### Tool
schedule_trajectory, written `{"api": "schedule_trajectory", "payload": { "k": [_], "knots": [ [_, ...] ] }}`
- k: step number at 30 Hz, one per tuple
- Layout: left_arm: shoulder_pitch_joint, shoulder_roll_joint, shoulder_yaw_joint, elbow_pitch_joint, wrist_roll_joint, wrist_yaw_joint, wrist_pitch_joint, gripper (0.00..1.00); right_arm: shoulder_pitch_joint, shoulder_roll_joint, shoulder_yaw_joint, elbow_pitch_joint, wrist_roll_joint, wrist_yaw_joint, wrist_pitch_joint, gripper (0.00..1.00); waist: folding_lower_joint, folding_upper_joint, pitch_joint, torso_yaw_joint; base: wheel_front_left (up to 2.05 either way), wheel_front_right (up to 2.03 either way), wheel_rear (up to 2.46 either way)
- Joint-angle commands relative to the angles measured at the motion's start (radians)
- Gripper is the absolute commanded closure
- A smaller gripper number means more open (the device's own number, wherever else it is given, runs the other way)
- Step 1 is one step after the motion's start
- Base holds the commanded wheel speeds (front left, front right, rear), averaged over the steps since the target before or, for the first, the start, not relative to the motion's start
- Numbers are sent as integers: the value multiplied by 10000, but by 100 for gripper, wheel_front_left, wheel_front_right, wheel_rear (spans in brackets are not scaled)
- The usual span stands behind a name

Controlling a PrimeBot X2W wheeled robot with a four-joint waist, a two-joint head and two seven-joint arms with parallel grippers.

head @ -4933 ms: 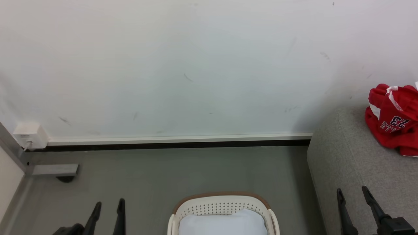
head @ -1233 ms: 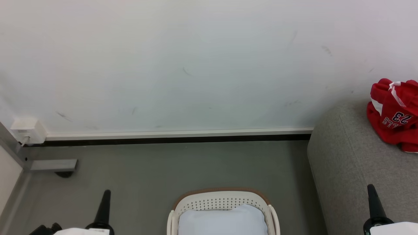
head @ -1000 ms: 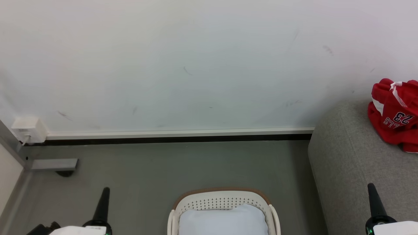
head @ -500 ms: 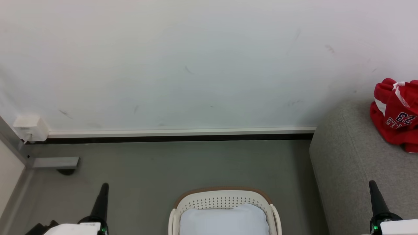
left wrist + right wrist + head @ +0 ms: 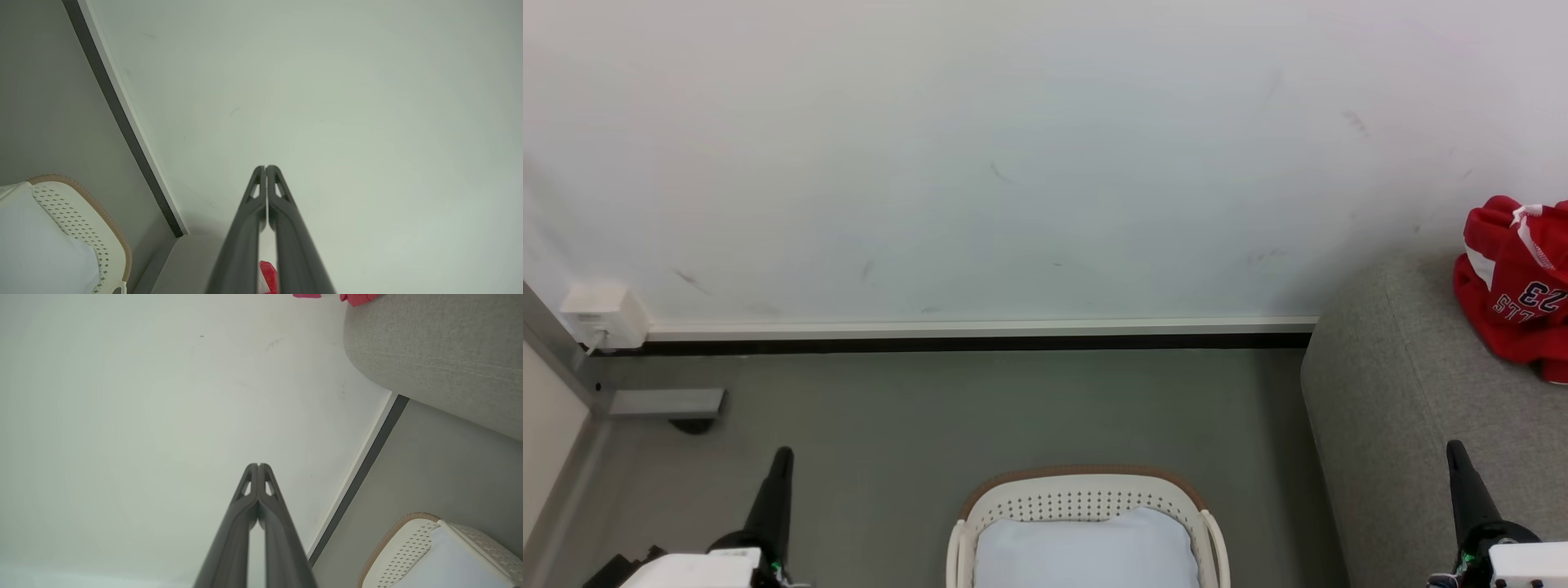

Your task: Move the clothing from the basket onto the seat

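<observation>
The left tool (image 5: pixel 783 454), fingers pressed together and empty, hovers above the floor (image 5: pixel 931 408). The central basket (image 5: pixel 1085 475) holds a pale cloth (image 5: pixel 1086 551). The right tool (image 5: pixel 1454 447), equally closed and empty, is over the sofa (image 5: pixel 1405 408), where the red "23" jersey (image 5: pixel 1515 286) lies crumpled.

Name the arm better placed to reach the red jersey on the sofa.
Right. The right gripper, shut, points up over the sofa, on the same side as the jersey; the left gripper, also shut, is over the floor on the far side of the basket, so its reach would likely be longer.
</observation>
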Motion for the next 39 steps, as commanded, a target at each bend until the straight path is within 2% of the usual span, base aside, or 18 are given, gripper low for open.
{"api": "schedule_trajectory", "payload": {
  "k": [1, 18, 39],
  "knots": [
    [-116, 33, 65, -55, -226, 12, 48, 100, -86, -96, -41, -64, 195, -21, 58, 100, 0, 0, 2, 4, 0, 0, 0],
    [-217, 13, 170, -146, -1321, 13, 362, 100, -186, -99, -118, -175, 1411, -23, 364, 100, 0, 0, 49, 82, 0, 0, 0],
    [-209, 15, 163, -141, -1285, 13, 357, 100, -173, -99, -113, -169, 1355, -23, 359, 100, 0, 0, 50, 83, 0, 0, 0]
  ]
}}
